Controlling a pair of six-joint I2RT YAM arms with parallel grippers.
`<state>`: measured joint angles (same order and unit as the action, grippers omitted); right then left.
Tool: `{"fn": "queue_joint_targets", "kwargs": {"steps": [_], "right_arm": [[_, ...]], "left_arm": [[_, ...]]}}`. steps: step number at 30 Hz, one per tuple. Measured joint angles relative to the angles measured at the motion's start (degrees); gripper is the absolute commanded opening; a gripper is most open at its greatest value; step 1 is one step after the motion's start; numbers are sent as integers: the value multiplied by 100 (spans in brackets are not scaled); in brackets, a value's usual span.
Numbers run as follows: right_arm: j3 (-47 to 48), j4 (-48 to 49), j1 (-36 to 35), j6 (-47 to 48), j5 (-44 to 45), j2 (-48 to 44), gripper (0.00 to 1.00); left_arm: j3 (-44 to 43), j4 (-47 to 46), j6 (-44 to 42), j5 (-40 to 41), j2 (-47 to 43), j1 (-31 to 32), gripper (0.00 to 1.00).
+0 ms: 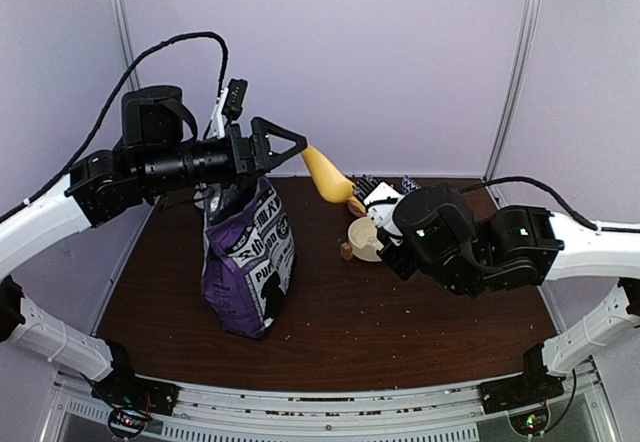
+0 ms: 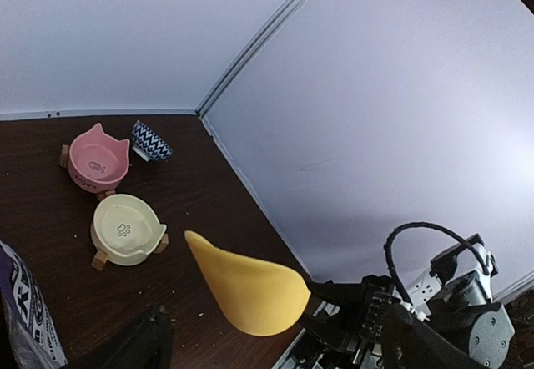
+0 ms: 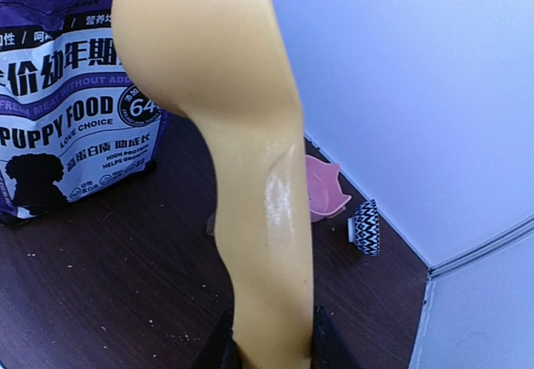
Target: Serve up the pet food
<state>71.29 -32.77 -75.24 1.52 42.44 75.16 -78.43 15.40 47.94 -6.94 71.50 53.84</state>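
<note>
pet food bag point(image 1: 248, 262) upright | scoop point(image 1: 328, 175) — right pincer point(image 3: 271, 354) | cream bowl point(image 2: 125, 229) beside pink bowl point(image 2: 98, 162)

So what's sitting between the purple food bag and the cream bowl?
Nothing sits there: between the purple food bag and the cream bowl is only bare brown table, clearest in the top view.

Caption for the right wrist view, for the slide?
Right pincer grips the yellow scoop by its handle, purple food bag and pink bowl beyond.
</note>
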Motion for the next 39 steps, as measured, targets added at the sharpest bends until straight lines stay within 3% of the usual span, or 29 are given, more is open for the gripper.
{"fn": "queue_joint_targets", "kwargs": {"steps": [5,12,18,27,32,35,39], "right_arm": [[-44,164,-61,581,509,0,0],[-247,737,-98,1650,1222,0,0],[-608,1447,-116,2608,1635,-37,0],[-1241,2758,-175,4017,2048,-256,0],[-1473,3639,-238,4841,2127,-372,0],[-1519,4015,-258,5160,2122,-380,0],[-1523,4269,-262,5414,2096,-380,0]], "left_arm": [[-317,68,216,199,308,0,88],[-415,140,496,201,514,0,62],[-415,94,754,-50,667,-37,63],[-380,-28,1069,-737,859,-177,82],[-295,-39,1207,-905,809,-251,82],[-278,-42,1279,-1005,745,-304,75],[-278,-39,1340,-1141,664,-345,74]]}}
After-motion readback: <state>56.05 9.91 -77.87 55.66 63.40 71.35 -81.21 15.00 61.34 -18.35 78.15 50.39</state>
